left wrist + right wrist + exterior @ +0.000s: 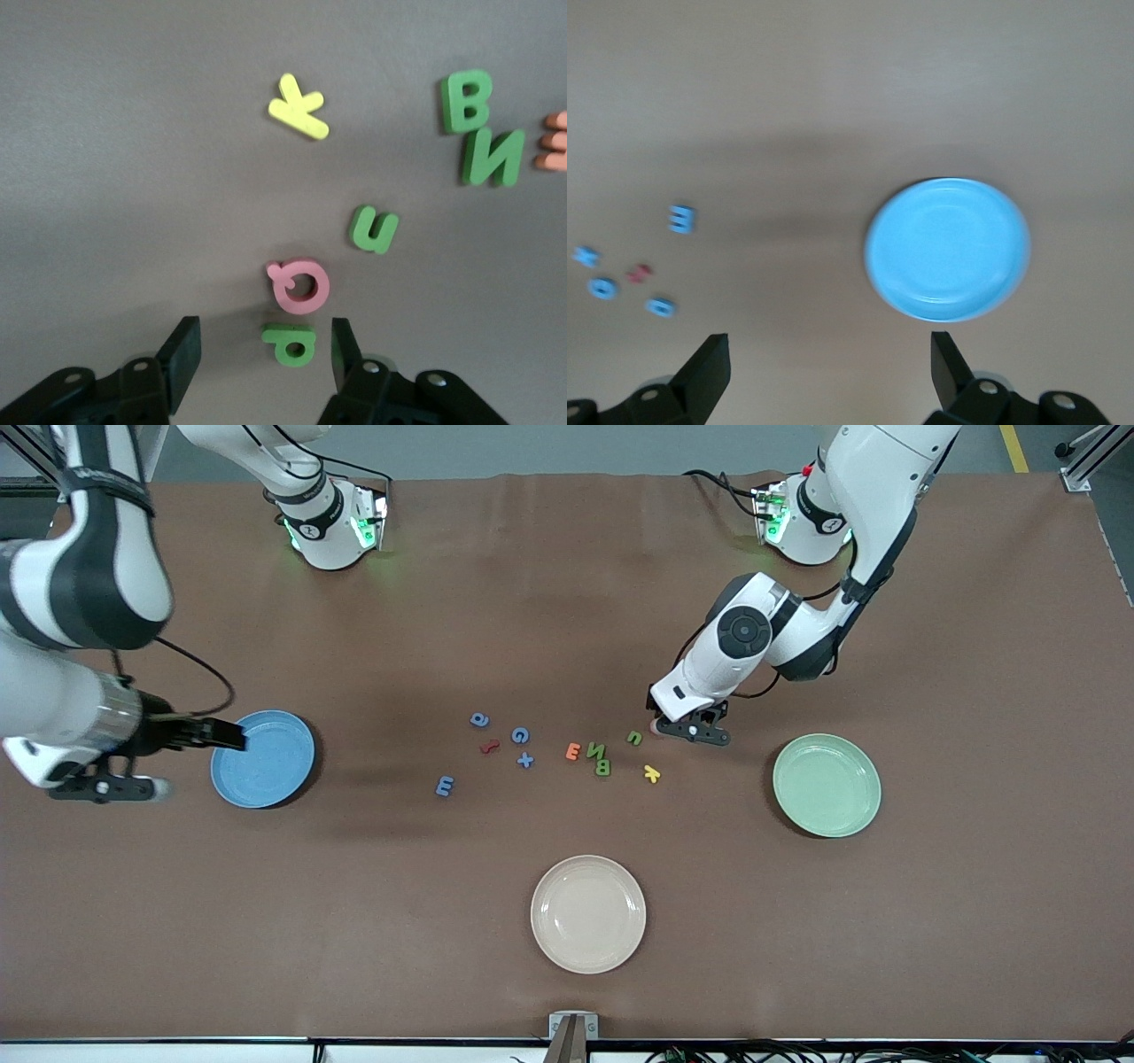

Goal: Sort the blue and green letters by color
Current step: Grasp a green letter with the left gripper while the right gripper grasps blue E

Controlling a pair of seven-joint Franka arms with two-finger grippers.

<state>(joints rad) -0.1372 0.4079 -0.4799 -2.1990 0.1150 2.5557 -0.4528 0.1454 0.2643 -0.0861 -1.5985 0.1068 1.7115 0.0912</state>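
Between left gripper (264,354) fingers: green p (289,343), untouched, gripper unclenched; right gripper (831,372) released.

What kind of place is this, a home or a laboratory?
Most likely a robotics lab: two arms bolted to a brown-covered table, small foam letters set out with three coloured plates, and aluminium framing at the corner.

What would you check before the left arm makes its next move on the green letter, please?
1. Green p between the left gripper fingers: ok.
2. Fingers gripping the p: not ok, gaps remain.
3. Pink letter clear of the grasp: not ok, it nearly touches the p.
4. Green plate ready at the left arm's end: ok.
5. Right gripper out of the way, moving open by the blue plate: ok.
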